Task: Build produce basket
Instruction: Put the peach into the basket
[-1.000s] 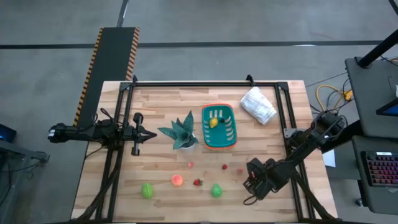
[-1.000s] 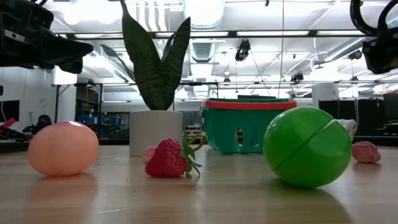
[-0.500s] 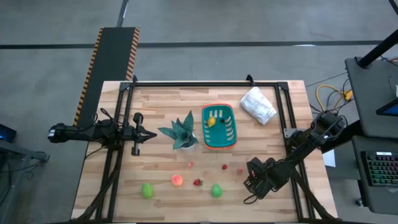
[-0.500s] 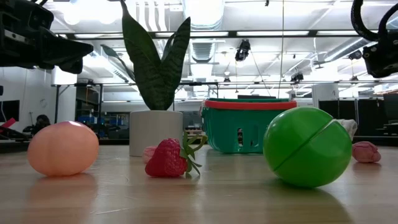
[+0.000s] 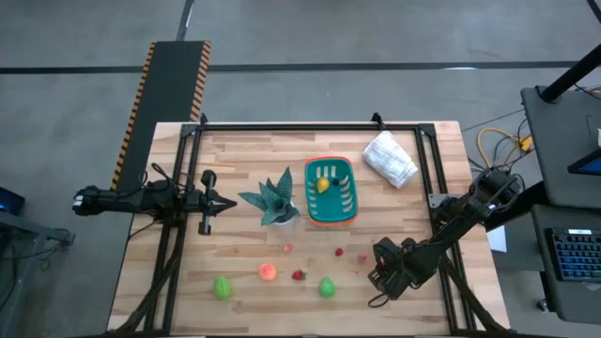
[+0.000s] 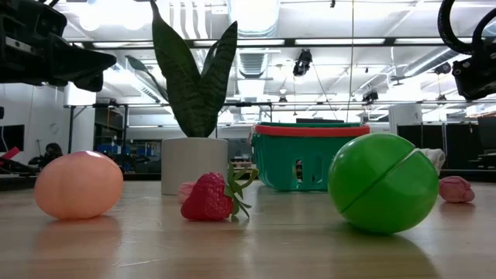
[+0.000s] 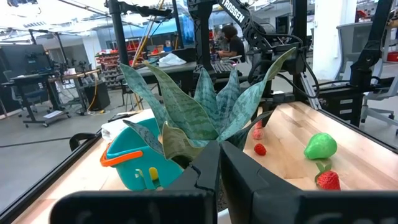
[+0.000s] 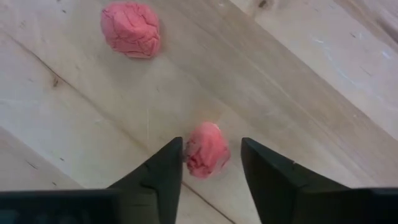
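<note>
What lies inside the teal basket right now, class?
The high view shows one yellow toy fruit inside the basket, near its back end. Anything under that fruit or tucked against the walls is covered.

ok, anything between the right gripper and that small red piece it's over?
Nothing visible. In the right wrist view the right gripper straddles the small red piece, jaws apart, bare wooden table around it. A second red piece lies farther off, clear of the fingers.
</note>
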